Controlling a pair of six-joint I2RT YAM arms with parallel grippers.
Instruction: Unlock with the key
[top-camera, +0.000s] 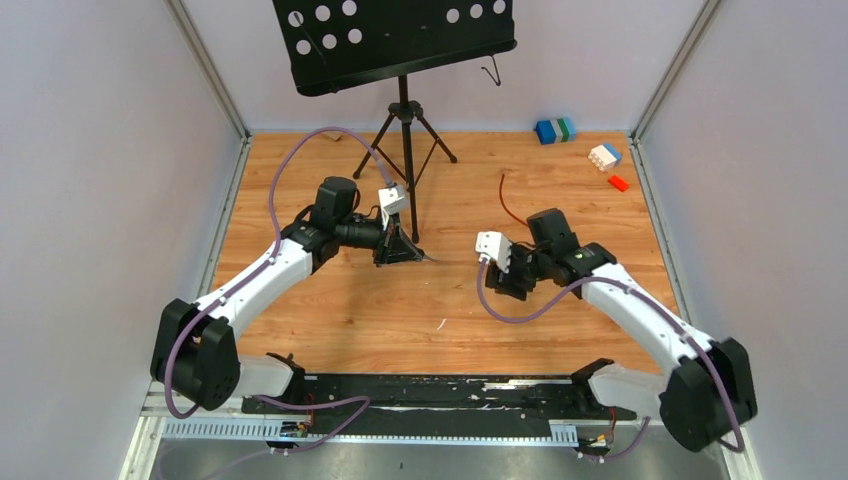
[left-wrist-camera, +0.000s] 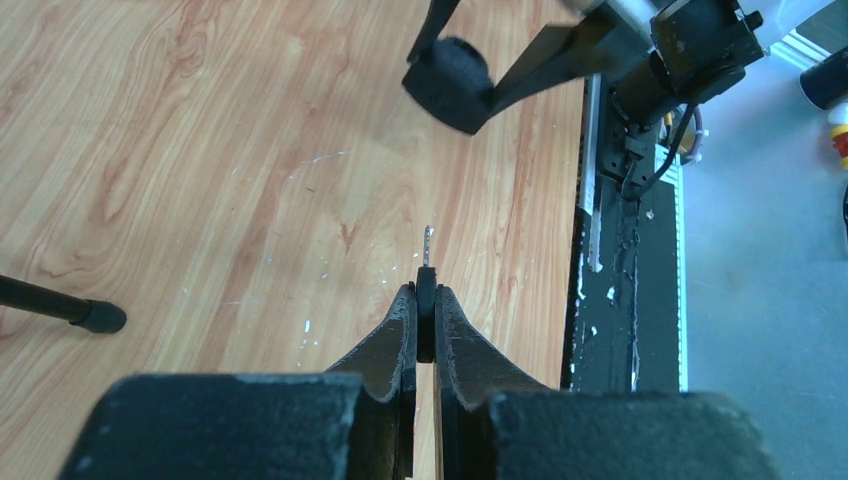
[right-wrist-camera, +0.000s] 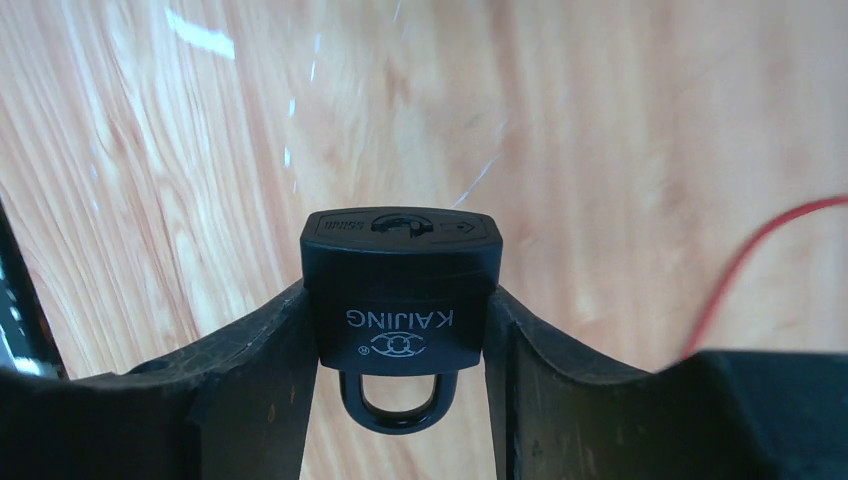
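My left gripper (top-camera: 402, 248) is shut on the black head of a key (left-wrist-camera: 426, 300). The key's thin metal blade (left-wrist-camera: 429, 244) sticks out past the fingertips, above the wooden floor, and points toward the right arm. My right gripper (top-camera: 508, 282) is shut on a black padlock (right-wrist-camera: 400, 290) marked KAIJING, gripped by its sides. The padlock's keyhole face (right-wrist-camera: 400, 225) points away from the wrist. Its shackle (right-wrist-camera: 398, 405) looks closed and points back between the fingers. In the top view the two grippers are apart, with bare floor between them.
A black music stand (top-camera: 400, 40) rises on a tripod (top-camera: 405, 150) just behind my left gripper, and one tripod foot (left-wrist-camera: 100, 318) shows in the left wrist view. Toy bricks (top-camera: 555, 130) (top-camera: 604, 156) lie at the back right. A red wire (top-camera: 508, 200) lies near the right arm.
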